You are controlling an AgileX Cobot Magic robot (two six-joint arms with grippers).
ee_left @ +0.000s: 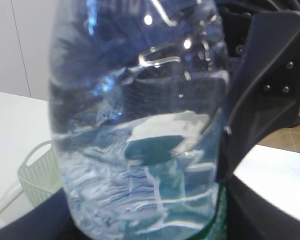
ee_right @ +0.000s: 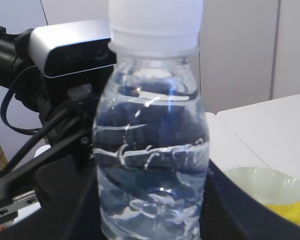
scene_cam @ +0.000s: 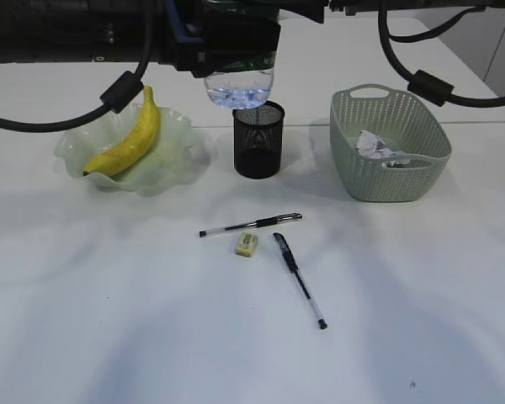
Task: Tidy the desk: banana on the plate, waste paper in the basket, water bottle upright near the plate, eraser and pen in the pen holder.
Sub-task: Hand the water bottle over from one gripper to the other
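right gripper (ee_right: 150, 220): closed around the upper body of the water bottle (scene_cam: 240, 84), which rises straight out of it in its wrist view, white cap at the far end.
left gripper (ee_left: 145, 165): the same bottle fills the space between its fingers, and one dark finger (ee_left: 260, 100) lies along the bottle's side. I cannot tell whether it is gripping or only bracketing the bottle.
where the bottle is: up in the air, clear of the desk (scene_cam: 109, 320), base downward, hanging just above the pen holder (scene_cam: 258, 139) in the exterior view.
how it should handle: the water inside gives it some weight and will likely slosh. The thin clear plastic looks smooth and slippery and would dent under a hard squeeze.
where to hold: I'd take it around the labelled middle, where the wall is straight, not at the rounded base or the narrow neck.
where it goes: upright near the plate (scene_cam: 181, 139). The bare patch between the plate and the pen holder looks like a fair spot.
already placed: the banana (scene_cam: 130, 139) lies in the plate, the waste paper (scene_cam: 377, 147) in the basket (scene_cam: 387, 181).
left to tidy: two pens (scene_cam: 252, 224) (scene_cam: 299, 278) and the eraser (scene_cam: 246, 244), close together near the middle of the desk.
surface: plain, white and flat, so it should stand a bottle steadily.
room: pale walls behind, and a strip of brownish floor past the desk edge.
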